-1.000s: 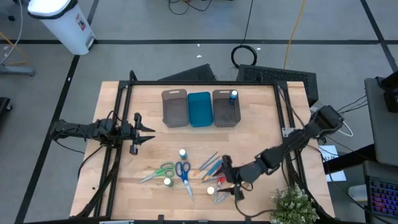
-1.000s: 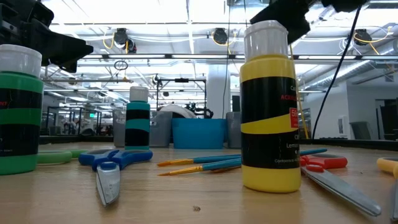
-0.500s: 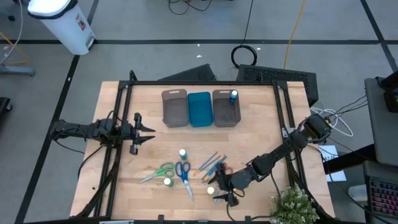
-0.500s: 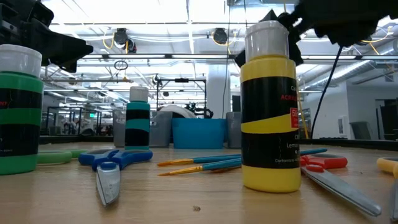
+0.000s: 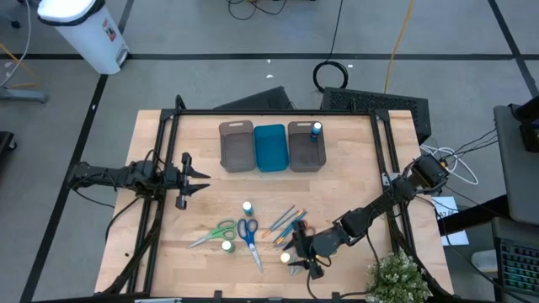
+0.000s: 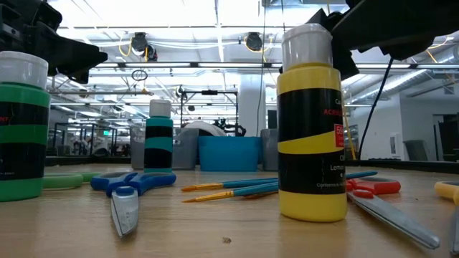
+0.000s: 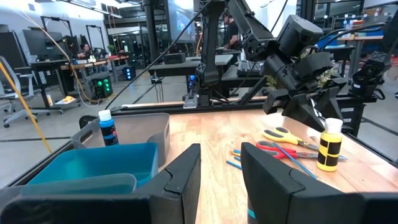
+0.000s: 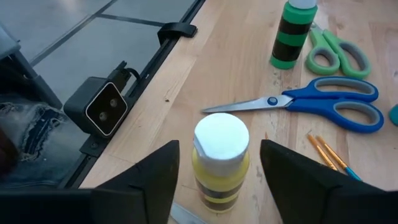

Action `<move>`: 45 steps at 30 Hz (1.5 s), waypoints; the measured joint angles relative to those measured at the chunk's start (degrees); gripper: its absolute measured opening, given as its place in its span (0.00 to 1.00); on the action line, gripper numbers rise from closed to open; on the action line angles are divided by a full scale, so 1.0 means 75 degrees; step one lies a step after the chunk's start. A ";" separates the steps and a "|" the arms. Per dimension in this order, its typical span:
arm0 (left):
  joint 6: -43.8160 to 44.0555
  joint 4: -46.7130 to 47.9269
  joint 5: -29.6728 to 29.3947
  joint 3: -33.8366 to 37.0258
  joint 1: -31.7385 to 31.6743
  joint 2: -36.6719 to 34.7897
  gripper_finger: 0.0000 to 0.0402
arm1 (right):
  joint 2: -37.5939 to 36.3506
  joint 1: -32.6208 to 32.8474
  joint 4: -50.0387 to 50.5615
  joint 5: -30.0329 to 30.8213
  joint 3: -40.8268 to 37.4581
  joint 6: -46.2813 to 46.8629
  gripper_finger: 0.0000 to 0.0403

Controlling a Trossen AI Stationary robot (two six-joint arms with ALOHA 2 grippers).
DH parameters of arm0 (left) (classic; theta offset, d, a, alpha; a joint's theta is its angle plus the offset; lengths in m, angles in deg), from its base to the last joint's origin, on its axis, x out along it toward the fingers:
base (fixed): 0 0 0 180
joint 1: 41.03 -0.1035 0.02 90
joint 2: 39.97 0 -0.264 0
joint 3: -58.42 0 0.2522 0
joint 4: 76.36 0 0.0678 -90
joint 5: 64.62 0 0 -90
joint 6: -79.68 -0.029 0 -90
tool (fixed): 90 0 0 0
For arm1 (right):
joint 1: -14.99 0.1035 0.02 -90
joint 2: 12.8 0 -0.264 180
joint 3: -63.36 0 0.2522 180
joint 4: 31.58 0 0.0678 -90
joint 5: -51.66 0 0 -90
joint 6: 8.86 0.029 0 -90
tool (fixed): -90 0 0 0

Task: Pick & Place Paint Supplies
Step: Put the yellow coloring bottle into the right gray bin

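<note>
Right wrist view: right gripper (image 8: 217,163) spread, one finger each side of the upright yellow bottle (image 8: 220,159), not touching. Blue scissors (image 8: 323,106) lie at the bottle's 1 o'clock, green bottle (image 8: 292,32) beyond. Left gripper (image 5: 192,178) waits spread at table's 9 o'clock.

Two grey trays (image 5: 237,146) flanking a blue tray (image 5: 270,148), a white bin (image 5: 88,34), perhaps a plant (image 5: 394,278).
</note>
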 joint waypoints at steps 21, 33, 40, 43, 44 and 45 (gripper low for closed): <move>0.0000 -0.0003 0.0002 0.0000 0.0000 0.0000 0.31 | 0.0000 0.0000 -0.0110 0.0054 0.0000 -0.0171 0.45; 0.0000 -0.0003 0.0002 0.0000 -0.0002 0.0000 0.31 | 0.0122 -0.0038 -0.0304 0.0064 -0.0012 -0.0242 0.55; -0.0002 -0.0005 0.0000 0.0000 0.0000 0.0000 0.31 | 0.0122 -0.0096 -0.0527 0.0032 -0.0009 -0.0451 0.46; 0.0000 -0.0003 0.0000 0.0000 0.0000 0.0000 0.31 | 0.0119 -0.0090 -0.0368 0.0010 -0.0009 -0.0568 0.41; -0.0003 -0.0003 0.0000 0.0000 -0.0002 0.0000 0.31 | 0.0119 -0.0090 -0.0284 0.0003 -0.0009 -0.0558 0.40; -0.0003 -0.0003 0.0002 -0.0002 0.0000 0.0000 0.31 | 0.0119 -0.0090 -0.0239 0.0000 -0.0009 -0.0548 0.38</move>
